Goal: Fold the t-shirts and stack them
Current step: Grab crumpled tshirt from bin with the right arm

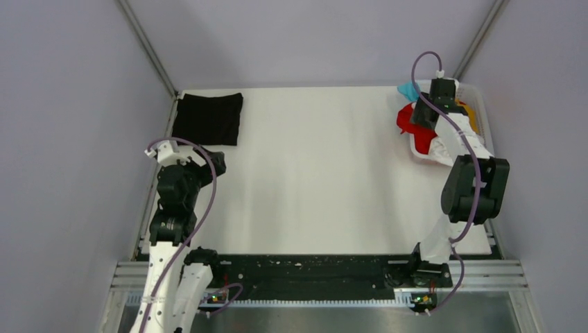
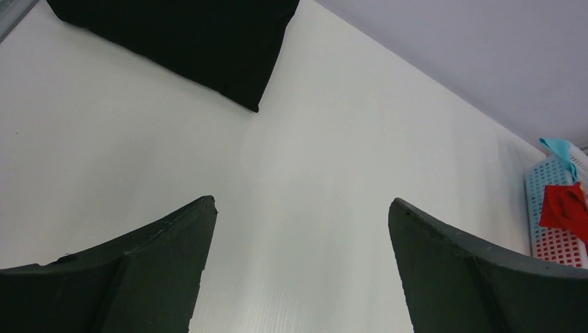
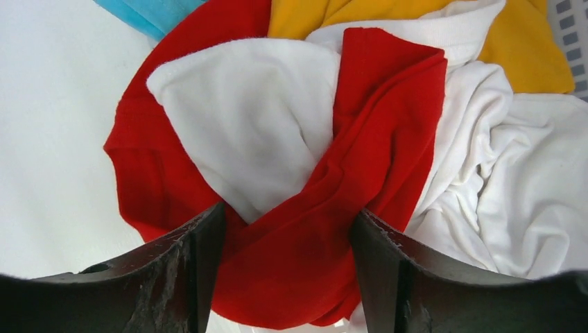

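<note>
A black t-shirt [image 1: 208, 118] [image 2: 187, 41] lies folded flat at the table's far left. Loose t-shirts are heaped in the white basket [image 1: 478, 94] at the far right: a red one [image 1: 404, 121] [image 3: 388, 104] on top, white [image 3: 527, 180], orange [image 3: 520, 48] and teal [image 3: 139, 10] around it. My right gripper [image 1: 424, 114] [image 3: 288, 211] is down on the heap, its fingers standing apart on either side of a twisted fold of the red t-shirt. My left gripper [image 1: 213, 165] [image 2: 301, 201] hangs wide open over bare table, near the black t-shirt, with nothing between its fingers.
The basket [image 2: 555, 243] stands against the right wall, the red t-shirt [image 2: 565, 208] and the teal one [image 2: 561, 147] hanging over its rim. Grey walls close in the table on three sides. A metal rail runs along the near edge by the arm bases.
</note>
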Controlling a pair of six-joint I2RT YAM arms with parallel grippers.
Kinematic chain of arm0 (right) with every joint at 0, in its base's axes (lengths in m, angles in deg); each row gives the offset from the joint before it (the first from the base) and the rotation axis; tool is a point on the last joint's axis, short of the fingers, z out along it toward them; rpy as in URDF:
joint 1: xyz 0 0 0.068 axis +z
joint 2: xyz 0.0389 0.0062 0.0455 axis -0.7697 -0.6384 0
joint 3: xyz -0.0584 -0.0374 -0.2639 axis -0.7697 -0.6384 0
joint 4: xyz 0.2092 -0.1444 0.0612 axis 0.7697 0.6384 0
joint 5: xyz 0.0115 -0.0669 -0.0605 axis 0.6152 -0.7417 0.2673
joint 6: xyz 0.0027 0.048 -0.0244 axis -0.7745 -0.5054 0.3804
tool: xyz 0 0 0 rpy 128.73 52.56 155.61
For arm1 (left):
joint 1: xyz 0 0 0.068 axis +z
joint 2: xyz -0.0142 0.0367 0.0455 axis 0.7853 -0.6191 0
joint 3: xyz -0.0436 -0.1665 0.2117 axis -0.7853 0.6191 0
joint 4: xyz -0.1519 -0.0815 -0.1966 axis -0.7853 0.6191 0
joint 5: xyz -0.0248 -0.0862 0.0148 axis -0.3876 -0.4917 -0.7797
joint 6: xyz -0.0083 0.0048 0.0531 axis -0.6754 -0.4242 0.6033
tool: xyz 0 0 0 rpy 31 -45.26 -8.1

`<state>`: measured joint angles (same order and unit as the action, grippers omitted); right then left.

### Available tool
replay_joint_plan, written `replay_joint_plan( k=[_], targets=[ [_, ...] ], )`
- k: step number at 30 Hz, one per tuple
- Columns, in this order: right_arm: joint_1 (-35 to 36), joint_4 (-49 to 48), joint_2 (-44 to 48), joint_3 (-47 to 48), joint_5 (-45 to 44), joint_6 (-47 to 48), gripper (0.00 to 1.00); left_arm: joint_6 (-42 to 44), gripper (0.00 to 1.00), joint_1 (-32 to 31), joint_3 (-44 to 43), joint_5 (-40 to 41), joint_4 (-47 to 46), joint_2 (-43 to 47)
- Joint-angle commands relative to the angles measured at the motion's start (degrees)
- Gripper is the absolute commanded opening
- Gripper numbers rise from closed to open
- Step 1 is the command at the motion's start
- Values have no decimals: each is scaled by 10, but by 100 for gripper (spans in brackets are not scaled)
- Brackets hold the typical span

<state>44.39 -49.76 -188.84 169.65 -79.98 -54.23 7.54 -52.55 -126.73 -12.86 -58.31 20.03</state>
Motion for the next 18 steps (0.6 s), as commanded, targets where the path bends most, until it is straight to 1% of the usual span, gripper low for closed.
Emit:
replay_joint_plan(
  k=[1,4,7,10,12,14,18],
  targets=[
    [-7,-25,-13,32,10,24,62,0,99,2,-8,11,-15,1],
    [-9,-24,-16,26,-1,17,55,0,99,2,-9,15,-13,3],
    [-10,-24,-15,18,-2,3,42,0,99,2,-10,22,-11,5],
    [-10,-36,-6,4,-13,-11,20,-1,99,1,-11,32,-4,6],
    [-11,-40,5,-5,-25,-21,0,-2,99,2,-11,37,-2,7],
    [-12,-51,24,-13,-36,-27,0,-3,99,2,-12,39,-1,7],
    [-12,-70,87,-2,-31,-31,0,-4,99,1,-15,39,3,4]
  ],
)
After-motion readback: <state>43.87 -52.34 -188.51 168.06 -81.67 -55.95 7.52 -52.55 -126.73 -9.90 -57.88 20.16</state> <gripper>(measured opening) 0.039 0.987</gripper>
